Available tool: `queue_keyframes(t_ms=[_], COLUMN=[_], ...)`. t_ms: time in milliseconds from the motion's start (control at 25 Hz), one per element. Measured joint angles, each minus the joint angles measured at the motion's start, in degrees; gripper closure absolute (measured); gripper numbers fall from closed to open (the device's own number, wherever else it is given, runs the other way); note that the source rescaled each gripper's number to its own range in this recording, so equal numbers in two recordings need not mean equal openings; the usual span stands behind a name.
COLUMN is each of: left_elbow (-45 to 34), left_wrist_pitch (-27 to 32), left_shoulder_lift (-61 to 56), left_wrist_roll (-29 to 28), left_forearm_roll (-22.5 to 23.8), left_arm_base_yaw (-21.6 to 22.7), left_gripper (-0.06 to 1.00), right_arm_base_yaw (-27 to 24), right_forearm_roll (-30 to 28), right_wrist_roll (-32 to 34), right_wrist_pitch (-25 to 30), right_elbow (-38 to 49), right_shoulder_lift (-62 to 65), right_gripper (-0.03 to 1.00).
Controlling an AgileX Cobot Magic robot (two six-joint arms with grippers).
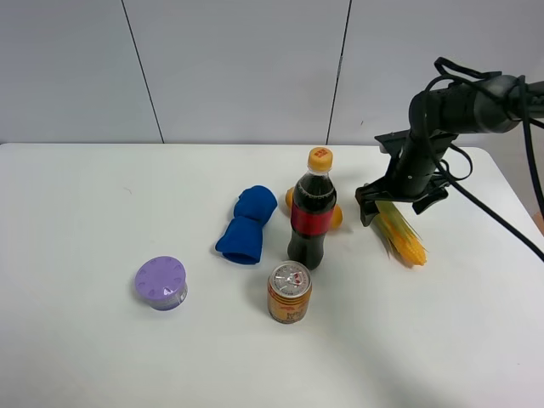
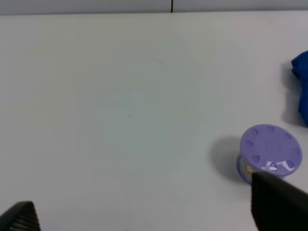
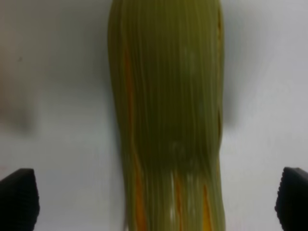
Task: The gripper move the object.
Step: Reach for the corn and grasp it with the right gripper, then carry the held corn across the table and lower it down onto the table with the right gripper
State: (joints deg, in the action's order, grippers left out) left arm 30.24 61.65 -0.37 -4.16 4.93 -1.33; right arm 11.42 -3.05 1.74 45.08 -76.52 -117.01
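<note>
The ear of corn lies on the white table, to the right of the bottle, with its yellow end toward the front. My right gripper is low over its far, green-husk end. In the right wrist view the husk fills the middle, and the two dark fingertips stand wide apart on either side of it, so the right gripper is open and not gripping. My left gripper is open and empty over bare table, and does not show in the exterior high view.
A cola bottle stands mid-table with small orange fruit behind it. An orange can stands in front of it and a blue cloth lies to its left. A purple round container sits front left.
</note>
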Motion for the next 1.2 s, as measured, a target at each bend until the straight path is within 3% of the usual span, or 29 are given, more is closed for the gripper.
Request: queue_keyframes(t_ms=[320, 360, 440, 520, 560, 760, 1000, 1200], left_elbow=[0.0, 0.0, 0.0, 0.0, 0.0, 0.0, 0.0, 0.0], left_wrist_pitch=[0.0, 0.0, 0.0, 0.0, 0.0, 0.0, 0.0, 0.0], left_shoulder_lift=[0.0, 0.0, 0.0, 0.0, 0.0, 0.0, 0.0, 0.0], left_wrist_roll=[0.0, 0.0, 0.0, 0.0, 0.0, 0.0, 0.0, 0.0], left_forearm_roll=[0.0, 0.0, 0.0, 0.0, 0.0, 0.0, 0.0, 0.06], left_arm_base_yaw=[0.0, 0.0, 0.0, 0.0, 0.0, 0.0, 0.0, 0.0], left_gripper=[-0.06, -0.06, -0.06, -0.06, -0.06, -0.06, -0.06, -0.06], right_arm_base_yaw=[0.0, 0.0, 0.0, 0.0, 0.0, 0.0, 0.79, 4.49], right_forearm_roll=[-0.39, -0.68, -1.67, -2.98, -3.54, -5.95, -8.18, -4.26], right_wrist_roll=[0.0, 0.05, 0.43, 1.15, 1.48, 1.54, 1.98, 2.6], right_wrist_pitch=[-2.09, -2.41, -2.81, -2.47, -2.09, 3.12, 8.05, 12.16], right_elbow=[0.0, 0.0, 0.0, 0.0, 0.0, 0.01, -0.05, -6.34], right_shoulder_lift=[-4.05, -4.32, -4.46, -4.53, -4.53, -2.02, 16.15, 27.97], right_gripper=[-0.01, 0.07, 0.43, 0.97, 0.9, 0.92, 0.92, 0.92])
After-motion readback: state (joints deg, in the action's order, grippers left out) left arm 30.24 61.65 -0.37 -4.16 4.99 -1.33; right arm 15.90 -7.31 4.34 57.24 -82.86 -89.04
